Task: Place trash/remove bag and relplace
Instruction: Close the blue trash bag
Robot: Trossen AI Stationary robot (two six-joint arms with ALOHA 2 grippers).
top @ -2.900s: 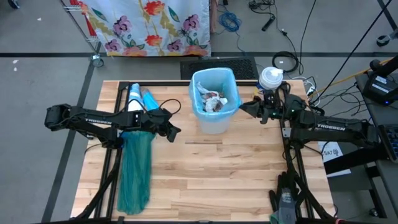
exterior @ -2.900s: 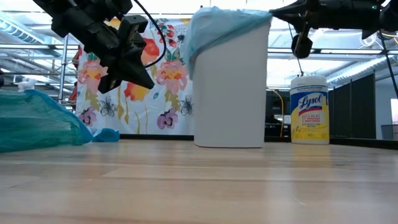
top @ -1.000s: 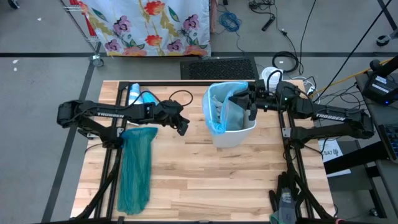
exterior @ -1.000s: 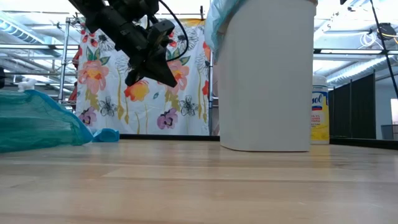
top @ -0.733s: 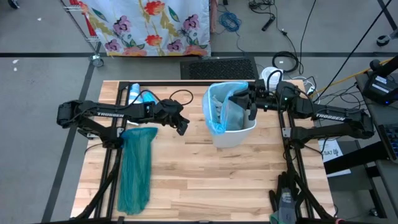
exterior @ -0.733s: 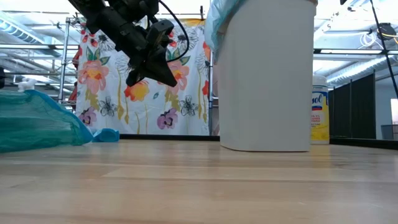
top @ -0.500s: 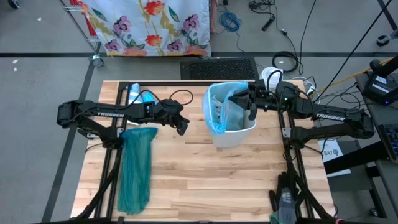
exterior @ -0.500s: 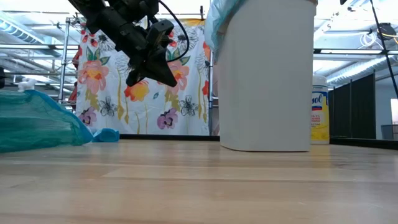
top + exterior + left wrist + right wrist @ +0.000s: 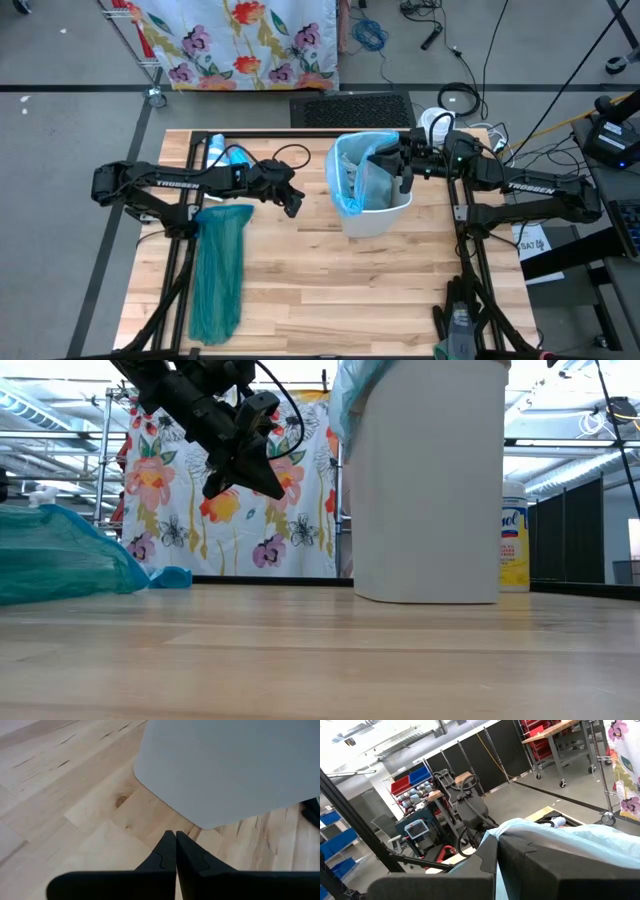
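Two arms work over the table (image 9: 330, 280), with a white bin (image 9: 378, 212) standing between them toward the far edge. The bin is lined with the bag (image 9: 348, 170), whose pale blue rim is bunched up on the right side. The right end effector (image 9: 392, 166) reaches over the bin's right rim and is clenched on a fold of the bag, which drapes over its fingers in the right wrist view (image 9: 560, 837). Whitish crumpled trash can be made out inside the bin from here.

The left end effector (image 9: 294, 207) hangs above the table just left of the bin, apart from it, its fingers pressed together and gripping nothing (the left wrist view shows them meeting at a point (image 9: 175, 836) with the bin's white wall just ahead). In the low view it hovers well above the table (image 9: 262, 482).

A darker teal bag (image 9: 218, 270) lies flat on the table's left side. A wipes canister (image 9: 513, 540) stands behind the bin, to its right.
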